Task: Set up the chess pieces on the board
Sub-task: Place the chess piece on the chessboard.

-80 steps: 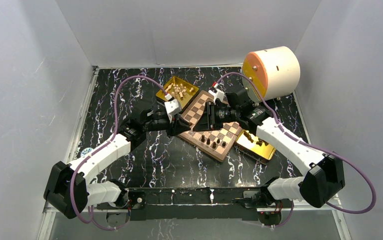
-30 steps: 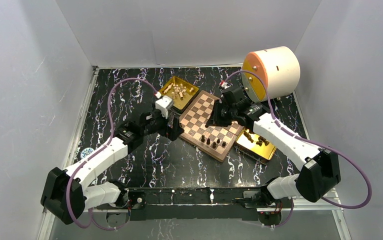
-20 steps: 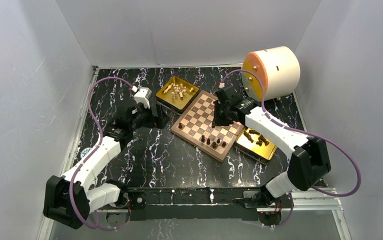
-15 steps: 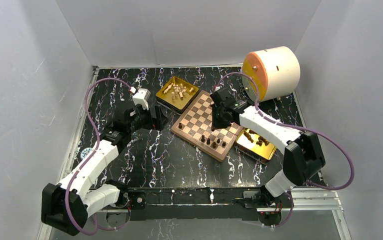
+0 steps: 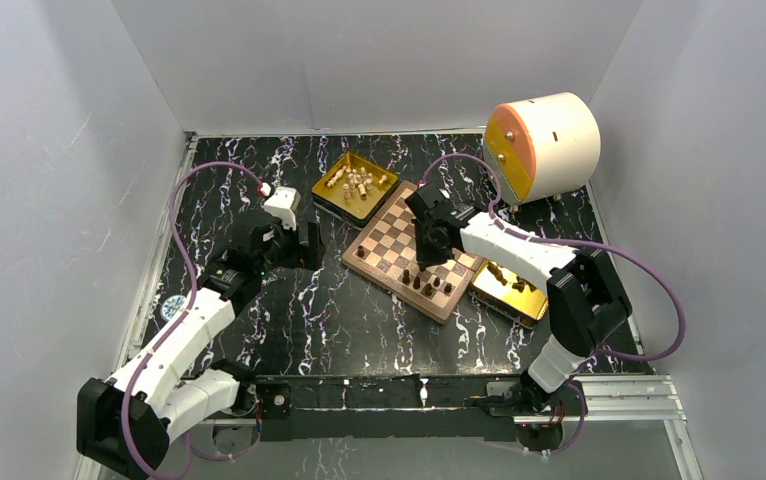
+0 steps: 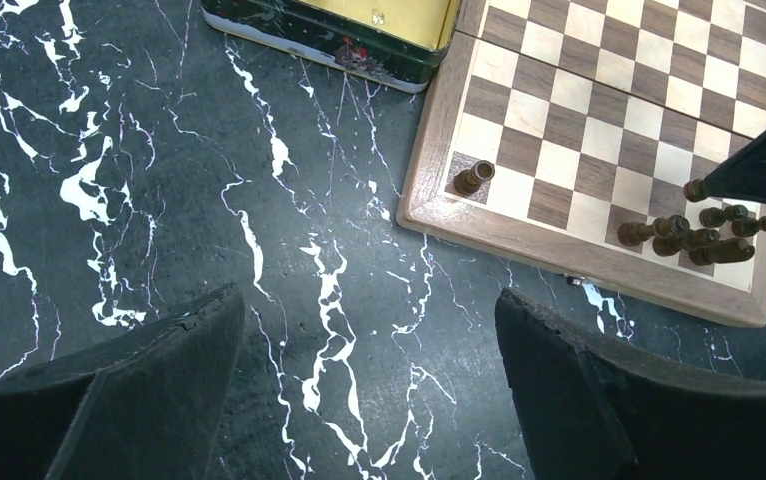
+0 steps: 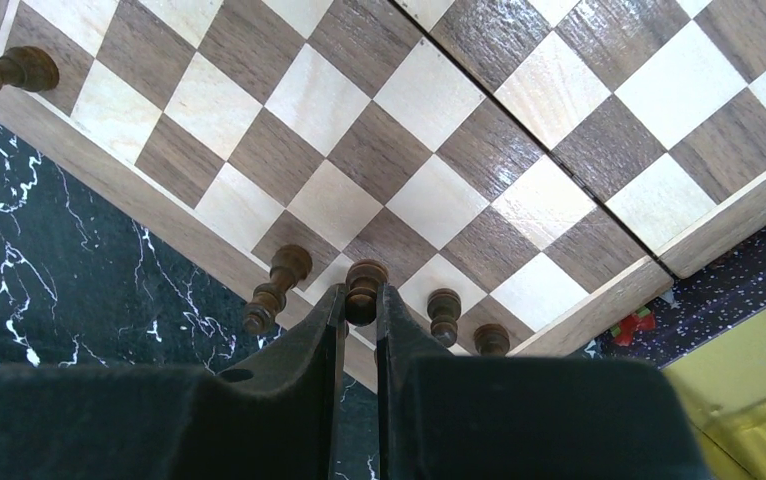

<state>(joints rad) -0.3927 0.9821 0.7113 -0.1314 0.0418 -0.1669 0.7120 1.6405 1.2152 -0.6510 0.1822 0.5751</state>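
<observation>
Black marbled tabletop, grey walls, chessboard

We take this for a robotics lab test cell: plain pale grey panel walls box in a black, white-veined marble-patterned tabletop, and two white-and-black robot arms are bolted to a black metal rail along its near edge.

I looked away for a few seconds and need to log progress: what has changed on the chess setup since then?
The left gripper, open, pulled back left off the board, revealing a lone dark piece on its corner square. The right gripper, shut on a second dark piece, shifted toward the near row of dark pieces. Board, gold trays and drum stayed put.
</observation>
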